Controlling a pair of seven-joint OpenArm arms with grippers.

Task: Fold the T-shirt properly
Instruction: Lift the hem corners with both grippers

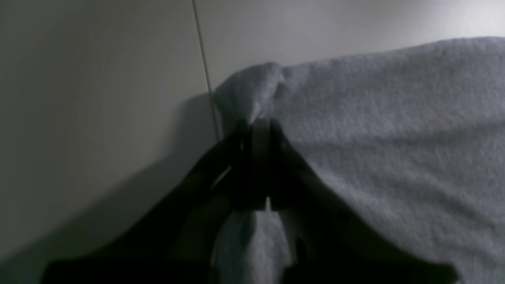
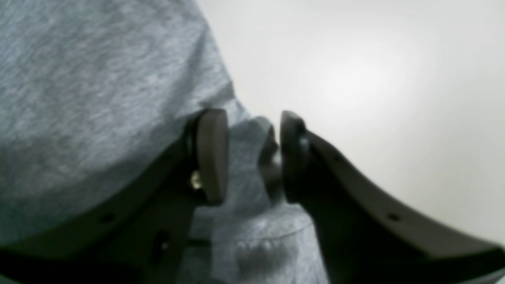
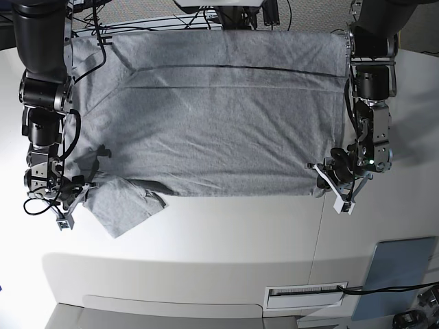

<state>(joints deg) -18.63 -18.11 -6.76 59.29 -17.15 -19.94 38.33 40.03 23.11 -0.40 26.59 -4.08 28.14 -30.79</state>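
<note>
Grey shirt [image 3: 219, 110] is spread flat across the desk's [image 3: 226, 240] far half. Left gripper [image 1: 260, 130] is clamped on a hem corner; right gripper [image 2: 252, 157] is half-closed around a sleeve, grip unconfirmed. Uneven lifting could drop that sleeve and skew the fold.

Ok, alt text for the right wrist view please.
Close-up of the right end effector with its two pads apart around a bunched edge of the grey T-shirt, not yet clamped. Pale table fills the right side.
</note>
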